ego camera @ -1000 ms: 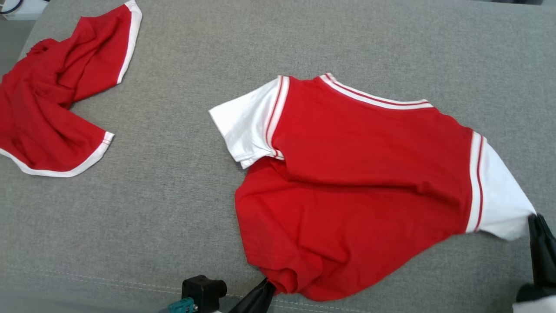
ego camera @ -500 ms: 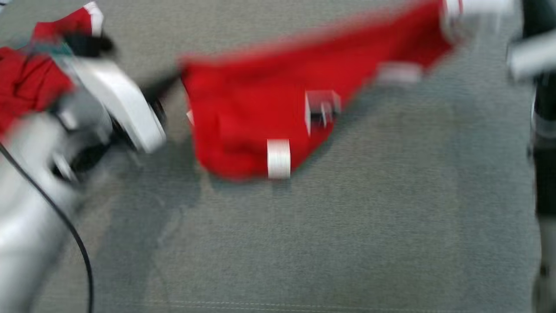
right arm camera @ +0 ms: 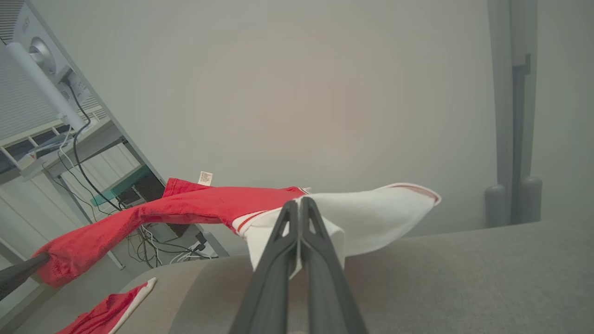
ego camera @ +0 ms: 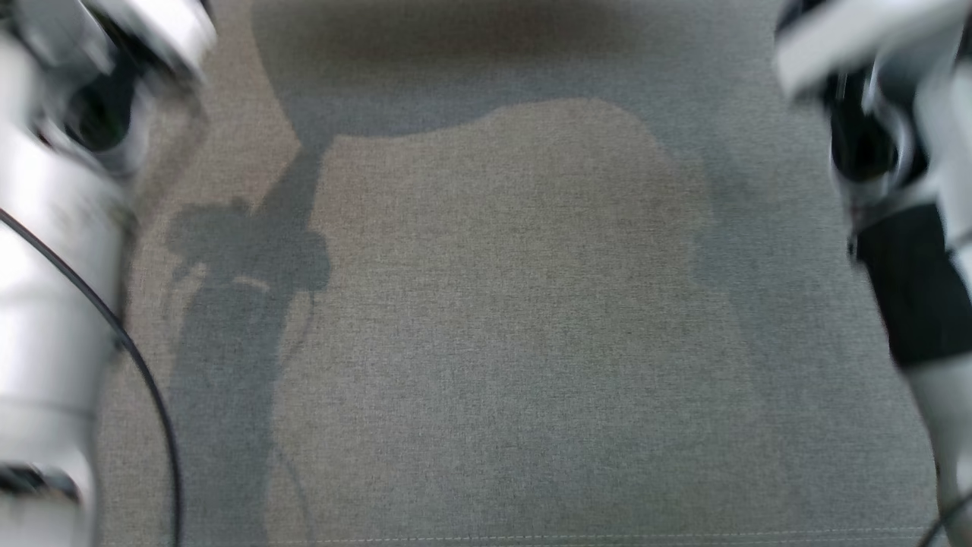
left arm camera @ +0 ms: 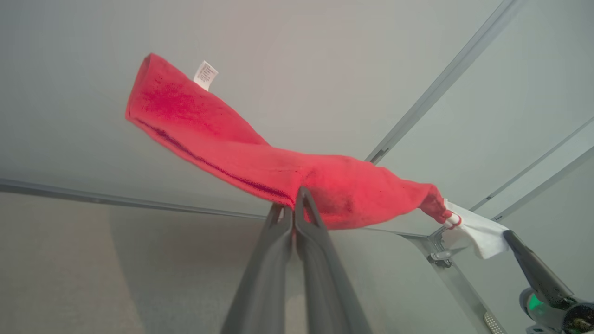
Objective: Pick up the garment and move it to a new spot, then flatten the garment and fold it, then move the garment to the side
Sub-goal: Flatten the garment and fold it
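Note:
The garment (left arm camera: 222, 144), a red shirt with white sleeves, hangs stretched in the air between both grippers. In the left wrist view my left gripper (left arm camera: 295, 197) is shut on its red body, and my right gripper (left arm camera: 510, 236) grips the white sleeve at the lower right. In the right wrist view my right gripper (right arm camera: 300, 204) is shut on the white sleeve (right arm camera: 380, 208), and the red body (right arm camera: 185, 204) runs left to my left gripper (right arm camera: 18, 273). The head view has both pale arms, blurred, at its left edge (ego camera: 45, 304) and right edge (ego camera: 911, 289).
The grey padded surface (ego camera: 493, 304) lies below with the shadow of the lifted cloth and arms on it. A second red garment (right arm camera: 106, 311) lies on the surface at its far left. A desk with cables (right arm camera: 93, 139) and a grey post (right arm camera: 513, 116) stand beyond.
The garment lay on the surface with both grippers at its edges. It has been lifted clear and now hangs above the head view, which has itself shifted.

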`<state>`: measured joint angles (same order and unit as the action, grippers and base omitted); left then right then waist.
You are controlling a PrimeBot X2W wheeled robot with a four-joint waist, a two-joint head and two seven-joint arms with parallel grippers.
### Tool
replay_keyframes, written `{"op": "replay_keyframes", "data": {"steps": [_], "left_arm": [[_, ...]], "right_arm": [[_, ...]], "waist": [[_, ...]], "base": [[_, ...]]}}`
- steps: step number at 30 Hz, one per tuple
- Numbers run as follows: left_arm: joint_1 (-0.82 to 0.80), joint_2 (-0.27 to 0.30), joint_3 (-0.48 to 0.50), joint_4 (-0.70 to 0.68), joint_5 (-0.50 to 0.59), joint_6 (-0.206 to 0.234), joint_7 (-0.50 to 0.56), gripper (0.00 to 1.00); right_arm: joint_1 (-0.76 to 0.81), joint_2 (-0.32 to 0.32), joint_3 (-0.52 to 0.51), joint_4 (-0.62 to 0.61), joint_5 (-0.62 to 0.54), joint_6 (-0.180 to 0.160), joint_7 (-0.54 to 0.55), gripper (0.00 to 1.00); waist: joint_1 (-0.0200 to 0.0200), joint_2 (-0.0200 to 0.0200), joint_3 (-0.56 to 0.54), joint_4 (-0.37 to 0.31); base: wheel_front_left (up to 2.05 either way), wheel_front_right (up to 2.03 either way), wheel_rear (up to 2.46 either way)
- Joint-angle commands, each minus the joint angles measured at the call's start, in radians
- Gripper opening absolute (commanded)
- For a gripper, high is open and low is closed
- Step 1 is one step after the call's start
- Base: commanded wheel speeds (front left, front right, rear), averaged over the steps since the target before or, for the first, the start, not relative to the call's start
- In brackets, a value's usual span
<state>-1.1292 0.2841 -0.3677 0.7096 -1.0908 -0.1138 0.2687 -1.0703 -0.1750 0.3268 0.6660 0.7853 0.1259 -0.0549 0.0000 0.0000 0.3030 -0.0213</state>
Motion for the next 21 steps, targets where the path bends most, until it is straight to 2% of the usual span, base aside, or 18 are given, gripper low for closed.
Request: {"op": "replay_keyframes", "data": {"steps": [1,4,6,8,11,15,19,21], "left_arm": [[0.052,0.037,0.006,-0.012,-0.001,-0.008,-0.014,0.00],[0.221,0.014,-0.027,0.010,-0.005,-0.013,-0.063,0.00],[0.300,0.040,-0.078,0.026,0.068,-0.014,-0.129,0.00],[0.370,0.018,-0.081,0.034,0.059,-0.015,-0.168,0.00],[0.428,0.022,-0.087,0.024,0.059,-0.015,-0.207,0.00],[0.474,0.026,-0.078,-0.027,0.030,-0.016,-0.221,0.00],[0.527,0.059,-0.092,-0.113,0.040,-0.015,-0.218,0.00],[0.571,0.077,-0.101,-0.171,0.048,0.000,-0.213,0.00]], "right_arm": [[0.071,-0.016,0.018,-0.044,0.018,0.005,-0.026,0.00],[0.271,-0.054,0.047,-0.071,0.072,0.005,-0.071,0.00],[0.370,-0.064,0.057,-0.088,0.102,0.005,-0.106,0.00],[0.446,-0.070,0.047,-0.110,0.141,0.005,-0.136,0.00],[0.521,-0.086,0.050,-0.157,0.166,0.005,-0.159,0.00],[0.598,-0.107,0.036,-0.240,0.182,0.005,-0.177,0.00],[0.705,-0.124,-0.009,-0.338,0.173,0.005,-0.183,0.00],[0.778,-0.125,-0.032,-0.397,0.157,0.005,-0.176,0.00]], "waist": [[0.0000,0.0000,0.017,0.011],[0.0000,0.0000,0.039,0.022],[0.0000,0.0000,0.053,0.020],[0.0000,0.0000,0.055,0.026],[0.0000,0.0000,0.050,0.035],[0.0000,0.0000,0.024,0.050],[0.0000,0.0000,-0.010,0.064],[0.0000,0.0000,-0.030,0.063]], "base": [[0.00,0.00,0.00],[0.00,0.00,0.00],[0.00,0.00,0.00],[0.00,0.00,0.00],[0.00,0.00,0.00],[0.00,0.00,0.00],[0.00,0.00,0.00],[0.00,0.00,0.00]]}}
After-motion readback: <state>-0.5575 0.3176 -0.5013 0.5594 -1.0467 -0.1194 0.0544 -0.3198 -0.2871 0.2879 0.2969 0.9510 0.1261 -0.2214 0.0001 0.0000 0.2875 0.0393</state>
